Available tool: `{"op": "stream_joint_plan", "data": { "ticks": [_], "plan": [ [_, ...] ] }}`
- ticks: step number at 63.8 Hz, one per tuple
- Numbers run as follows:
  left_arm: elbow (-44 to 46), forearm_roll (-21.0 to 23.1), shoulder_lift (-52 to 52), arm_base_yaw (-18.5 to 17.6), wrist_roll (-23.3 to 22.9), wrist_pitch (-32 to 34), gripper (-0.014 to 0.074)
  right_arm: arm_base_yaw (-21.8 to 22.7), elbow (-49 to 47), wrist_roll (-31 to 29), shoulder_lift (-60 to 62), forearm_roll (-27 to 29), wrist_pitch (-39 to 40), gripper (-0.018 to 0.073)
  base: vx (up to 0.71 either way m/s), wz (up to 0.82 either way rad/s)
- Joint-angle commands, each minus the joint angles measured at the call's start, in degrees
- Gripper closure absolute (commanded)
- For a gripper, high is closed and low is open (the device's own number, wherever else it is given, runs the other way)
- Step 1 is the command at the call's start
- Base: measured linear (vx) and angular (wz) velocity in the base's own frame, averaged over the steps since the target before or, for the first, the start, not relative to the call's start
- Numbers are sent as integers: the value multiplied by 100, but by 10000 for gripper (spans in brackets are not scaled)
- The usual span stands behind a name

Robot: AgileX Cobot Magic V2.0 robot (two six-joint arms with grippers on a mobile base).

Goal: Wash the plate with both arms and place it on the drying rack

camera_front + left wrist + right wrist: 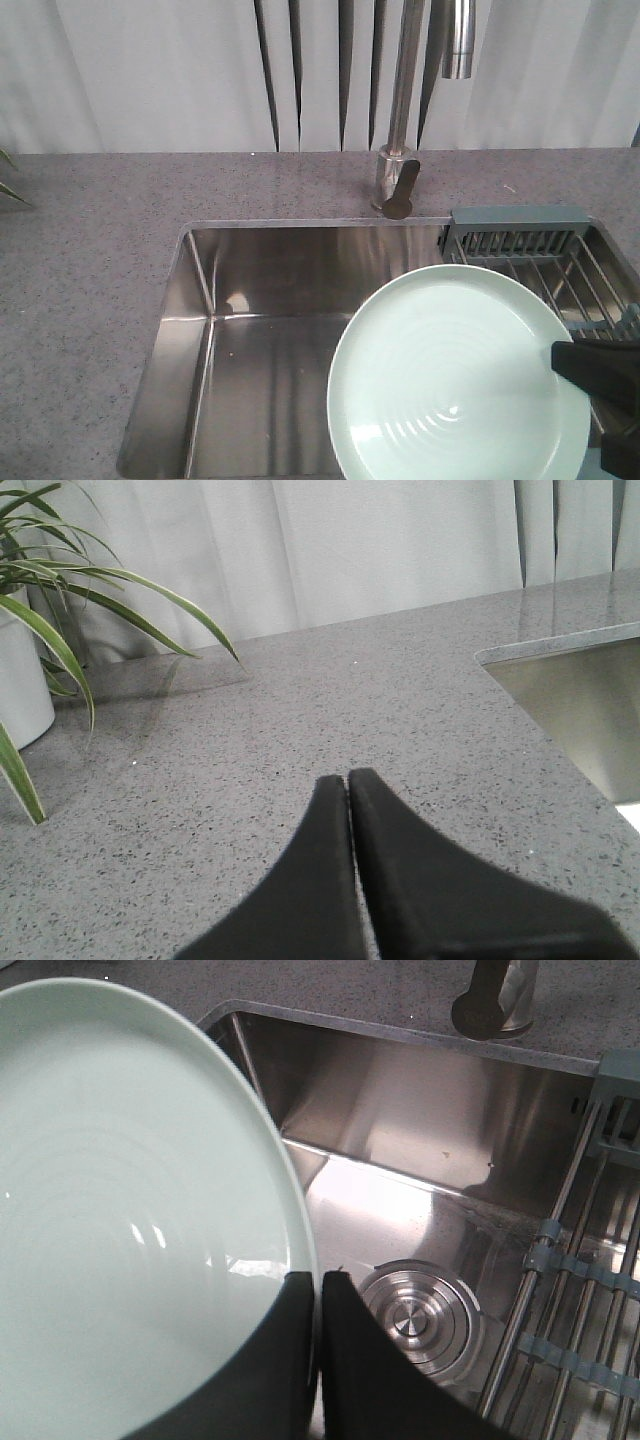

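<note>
"Over the right half of the sink [185, 330] I'm holding the plate [455, 375] — my right gripper [318, 1300] is pinching its rim, one finger on the face and one behind."

"And your left one?"

"My left gripper [348, 790] is hovering over the countertop [300, 710], fingers pressed together on nothing, with the plant [60, 610] off to one side. It's sitting well apart from the plate. Only the sink's corner is showing at the edge of its view."

"So which way is the plate lying from it?"

"Off to its right, I'm judging. The plate's face is tilting up toward the front camera and its free rim is pointing at the sink's left side. The right arm is the near one — the left is going to have to cross the basin to reach that face."

"And the rack?"

"The drying rack [530, 250] is lying just behind and to the right of the plate, and the plate's far edge is overlapping it in the front view. The faucet [405, 90] is standing behind the basin."
</note>
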State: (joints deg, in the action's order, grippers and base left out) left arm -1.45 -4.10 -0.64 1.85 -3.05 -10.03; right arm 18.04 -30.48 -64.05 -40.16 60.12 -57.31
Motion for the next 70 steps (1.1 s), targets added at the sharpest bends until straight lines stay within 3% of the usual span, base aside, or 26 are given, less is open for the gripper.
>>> {"op": "stream_joint_plan", "data": {
  "ticks": [1,70],
  "plan": [
    [141,10,-83,-19,-51,411,603,37,-145,-50,7,355,68,561,0,0],
    [141,10,-83,-19,-51,411,603,37,-145,-50,7,355,68,561,0,0]
  ]
}}
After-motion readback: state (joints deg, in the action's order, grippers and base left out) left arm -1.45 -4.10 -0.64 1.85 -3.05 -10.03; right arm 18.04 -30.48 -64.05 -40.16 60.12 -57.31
